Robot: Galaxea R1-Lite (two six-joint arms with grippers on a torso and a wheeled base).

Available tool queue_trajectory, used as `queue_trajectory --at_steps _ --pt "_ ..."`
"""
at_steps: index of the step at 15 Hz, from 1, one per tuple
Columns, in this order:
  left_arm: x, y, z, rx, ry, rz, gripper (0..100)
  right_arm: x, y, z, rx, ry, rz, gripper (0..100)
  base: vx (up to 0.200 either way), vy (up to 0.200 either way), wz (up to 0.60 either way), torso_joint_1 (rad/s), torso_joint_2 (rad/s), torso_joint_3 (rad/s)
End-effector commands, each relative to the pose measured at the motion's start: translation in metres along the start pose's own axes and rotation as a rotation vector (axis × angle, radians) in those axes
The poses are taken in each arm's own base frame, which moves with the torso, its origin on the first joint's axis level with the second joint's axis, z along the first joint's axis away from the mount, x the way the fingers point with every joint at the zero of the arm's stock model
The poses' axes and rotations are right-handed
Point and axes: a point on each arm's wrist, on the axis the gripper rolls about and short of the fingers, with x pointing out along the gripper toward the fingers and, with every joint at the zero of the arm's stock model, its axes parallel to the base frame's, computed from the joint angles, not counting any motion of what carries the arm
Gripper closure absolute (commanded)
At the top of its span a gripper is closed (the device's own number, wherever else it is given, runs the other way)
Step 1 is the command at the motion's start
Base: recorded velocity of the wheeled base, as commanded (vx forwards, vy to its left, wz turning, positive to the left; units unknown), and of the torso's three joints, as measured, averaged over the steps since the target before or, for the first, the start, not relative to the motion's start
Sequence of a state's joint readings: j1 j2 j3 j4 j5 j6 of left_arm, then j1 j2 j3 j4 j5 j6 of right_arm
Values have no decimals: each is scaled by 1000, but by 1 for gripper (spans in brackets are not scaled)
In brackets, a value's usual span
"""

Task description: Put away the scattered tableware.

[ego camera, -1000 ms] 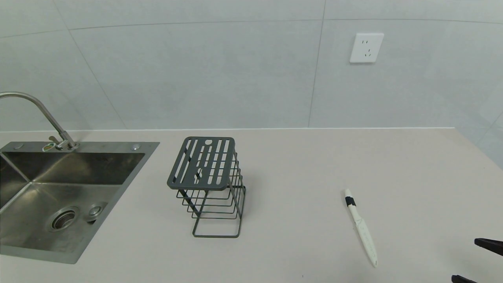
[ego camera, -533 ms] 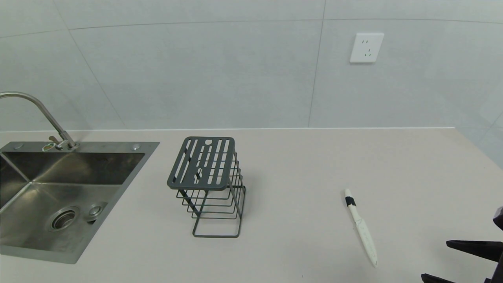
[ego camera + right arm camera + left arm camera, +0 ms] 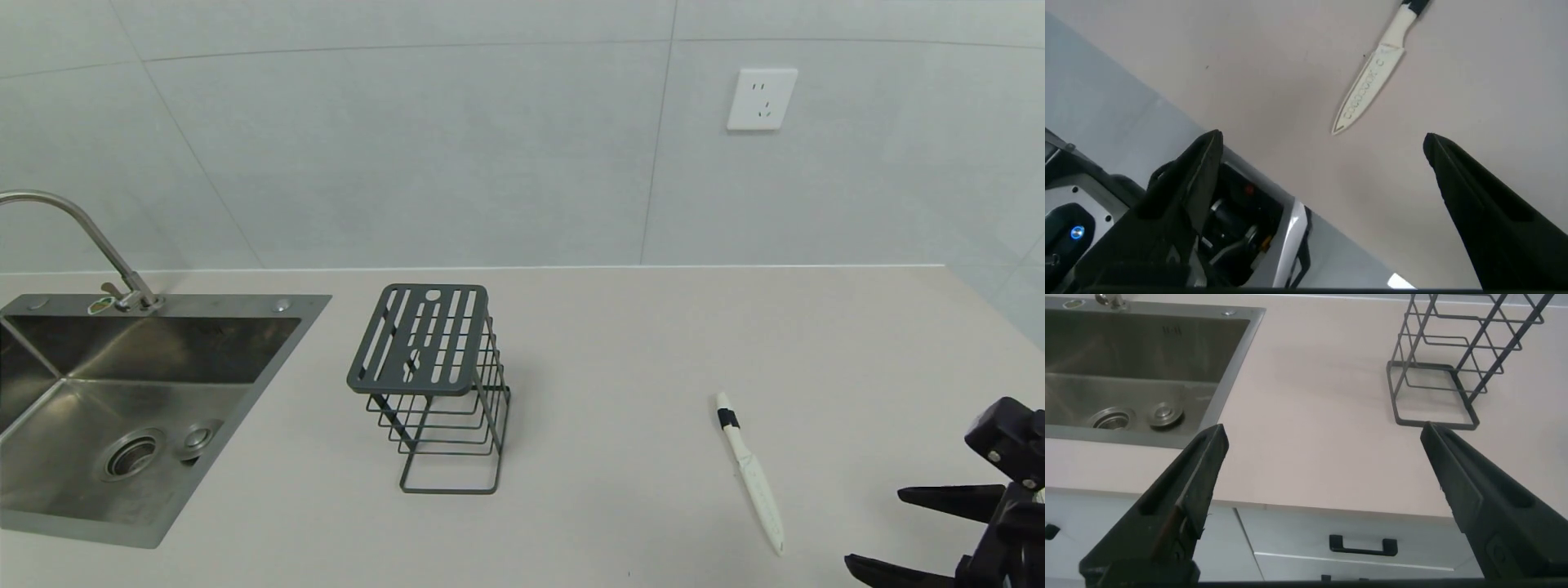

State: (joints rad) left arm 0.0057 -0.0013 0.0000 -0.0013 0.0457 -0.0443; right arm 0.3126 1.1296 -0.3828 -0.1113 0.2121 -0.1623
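A white knife (image 3: 750, 472) with a black band near its handle end lies flat on the pale counter (image 3: 653, 343), right of centre; it also shows in the right wrist view as a knife (image 3: 1376, 72). My right gripper (image 3: 898, 527) is open at the lower right, a short way right of the knife's tip, holding nothing. Its fingers (image 3: 1192, 196) frame the counter's front edge. A dark wire rack (image 3: 433, 380) with a slotted top stands mid-counter, and its base (image 3: 1437, 384) shows ahead of my open, empty left gripper (image 3: 1323, 453).
A steel sink (image 3: 122, 392) with a curved tap (image 3: 90, 237) is set into the counter at the left. A wall socket (image 3: 761, 99) sits on the tiled wall behind. Cabinet fronts with a black handle (image 3: 1364, 544) lie below the counter's front edge.
My right gripper has come in from the lower right edge, moving left toward the knife, with more of the arm now showing. The knife and rack have not moved.
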Motion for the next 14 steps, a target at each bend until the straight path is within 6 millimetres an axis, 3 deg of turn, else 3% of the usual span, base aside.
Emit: queue_trajectory --at_steps 1,8,14 --pt "0 0 0 0 1 1 0 11 -2 -3 7 59 -17 0 0 0 0 0 0 0" --pt "0 0 0 0 1 1 0 39 -4 10 -14 135 -78 0 0 0 0 0 0 0" --pt "0 0 0 0 1 1 0 86 -14 28 27 121 -126 0 0 0 0 0 0 0"
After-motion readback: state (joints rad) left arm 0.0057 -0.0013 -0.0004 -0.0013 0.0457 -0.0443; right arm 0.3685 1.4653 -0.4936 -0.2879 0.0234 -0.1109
